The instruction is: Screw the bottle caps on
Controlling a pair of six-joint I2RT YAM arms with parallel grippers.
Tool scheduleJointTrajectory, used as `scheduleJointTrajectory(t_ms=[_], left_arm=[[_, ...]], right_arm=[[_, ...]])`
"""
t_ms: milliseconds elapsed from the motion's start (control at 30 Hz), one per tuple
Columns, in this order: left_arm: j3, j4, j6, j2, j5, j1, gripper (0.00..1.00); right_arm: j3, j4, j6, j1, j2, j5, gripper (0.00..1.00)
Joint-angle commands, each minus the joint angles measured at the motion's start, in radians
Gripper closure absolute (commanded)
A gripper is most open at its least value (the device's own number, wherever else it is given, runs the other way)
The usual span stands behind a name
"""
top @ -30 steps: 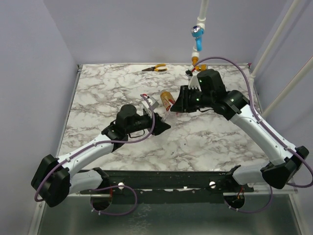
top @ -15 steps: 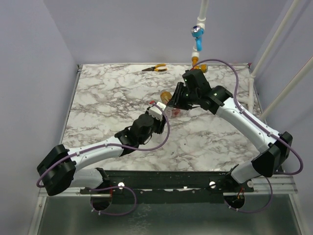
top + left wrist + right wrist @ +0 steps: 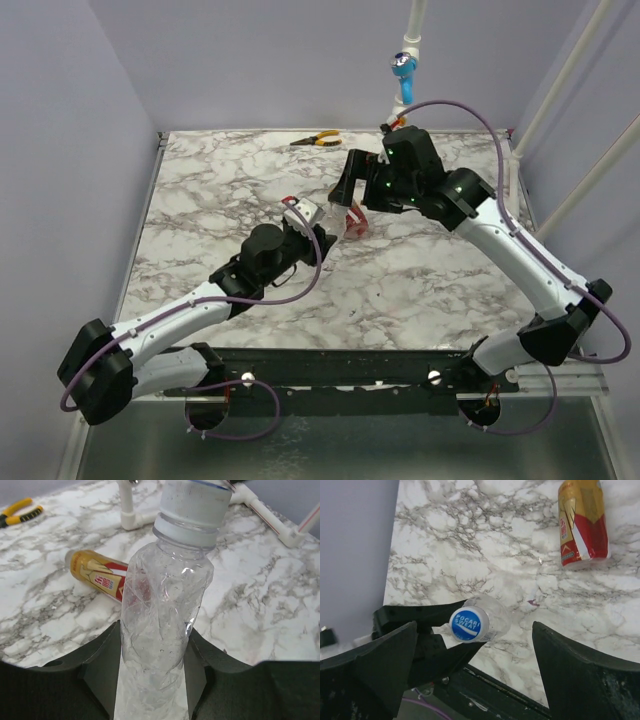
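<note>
Bright, even light from overhead fills all three views. In the top view the marble table (image 3: pixel 200 190) carries only faint, diffuse shadows beneath the arms. In the left wrist view, small white glints sit on the clear bottle (image 3: pixel 160 610), which is sharp mid-frame, while the lower corners darken. In the right wrist view the tabletop is crisp, and the right gripper (image 3: pixel 475 650) is soft-edged at the lower corners.

A robotics lab test cell: marble-print table (image 3: pixel 200 200) boxed by plain lavender walls (image 3: pixel 250 60) and PVC piping (image 3: pixel 414 25)
</note>
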Motion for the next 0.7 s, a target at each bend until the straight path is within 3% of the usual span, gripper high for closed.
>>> scheduleJointTrajectory(t_ms=[0,133,200,267,467,667], left_arm=[[-0.017,-0.105,-0.043,-0.026,0.269,0.06,0.99],[-0.006,-0.126,-0.053,-0.039,0.417,0.076,0.99],[-0.006,-0.126,-0.06,-0.052,0.497,0.094,0.99],[-0.003,-0.125,-0.072,-0.058,0.604,0.119,0.99],[0.011,-0.093,-0.126,-0.08,0.787,0.144,0.99],[0.033,-0.078,-0.159,-0.07,0.905,0.148,0.98]], right_arm=[[0.028,-0.008,-0.129,0.0,-0.085,0.006,0.0],[0.0,-0.033,-0.234,-0.017,-0.143,-0.019,0.0],[-0.026,-0.035,-0.283,-0.041,-0.179,-0.123,0.01],[-0.061,-0.029,-0.324,-0.052,-0.216,-0.208,0.04],[-0.146,-0.04,-0.374,-0.054,-0.289,-0.354,0.27],[-0.222,0.045,-0.381,-0.054,-0.334,-0.555,0.29]])
